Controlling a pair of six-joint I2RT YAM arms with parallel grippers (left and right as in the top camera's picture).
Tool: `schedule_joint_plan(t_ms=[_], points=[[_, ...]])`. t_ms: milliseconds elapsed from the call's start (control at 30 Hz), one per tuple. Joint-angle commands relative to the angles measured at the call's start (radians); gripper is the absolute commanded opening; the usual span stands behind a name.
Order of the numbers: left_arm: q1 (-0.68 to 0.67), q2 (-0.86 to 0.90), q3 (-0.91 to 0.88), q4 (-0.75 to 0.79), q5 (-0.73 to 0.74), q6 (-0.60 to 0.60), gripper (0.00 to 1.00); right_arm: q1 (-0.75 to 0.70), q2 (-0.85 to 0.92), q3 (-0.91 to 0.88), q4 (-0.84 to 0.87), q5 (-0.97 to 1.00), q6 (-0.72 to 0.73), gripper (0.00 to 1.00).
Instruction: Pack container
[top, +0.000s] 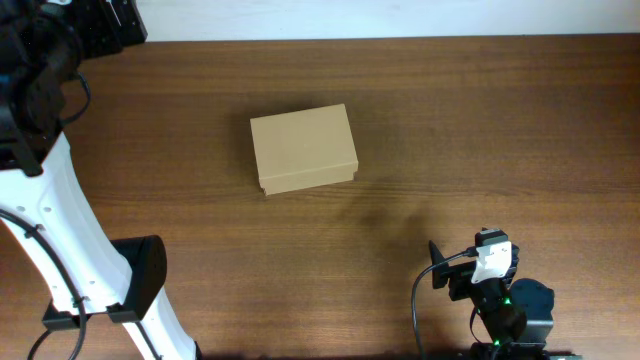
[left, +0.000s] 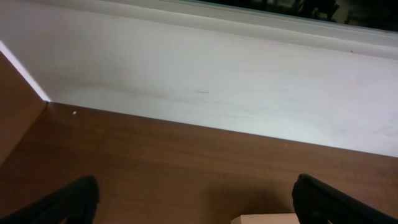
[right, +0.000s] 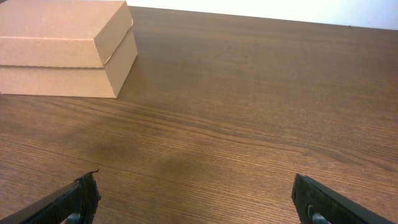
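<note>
On the brown wooden counter (top: 500, 120) sits one container (top: 303, 148), a plain cardboard box with its lid down. It lies a little left of the middle, well apart from both of the two arms. The left claw (left: 196, 198) is spread wide, looking toward the counter's far edge, with a corner of the container just showing at the bottom of its view. The right claw (right: 196, 193) is likewise spread, low over the wood, with the container ahead to its left.

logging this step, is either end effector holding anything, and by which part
Nothing is held. The left end effector and right end effector are both open and empty; the closed cardboard box sits untouched.
</note>
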Motion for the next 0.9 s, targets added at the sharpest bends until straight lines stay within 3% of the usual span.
schedule_joint_plan(t_ms=[0,633,733,867], points=[[0.006,0.001,-0.002,-0.002,-0.010,0.006,1.00,-0.010,-0.012,-0.009,0.006,0.002,0.007,0.99],[0.006,-0.045,-0.023,-0.046,-0.010,0.006,1.00,-0.010,-0.012,-0.009,0.006,0.002,0.007,0.99],[0.006,-0.142,-0.114,-0.080,-0.010,0.006,1.00,-0.010,-0.012,-0.009,0.006,0.002,0.007,0.99],[0.006,-0.352,-0.386,-0.084,-0.010,0.006,1.00,-0.010,-0.012,-0.009,0.006,0.002,0.007,0.99]])
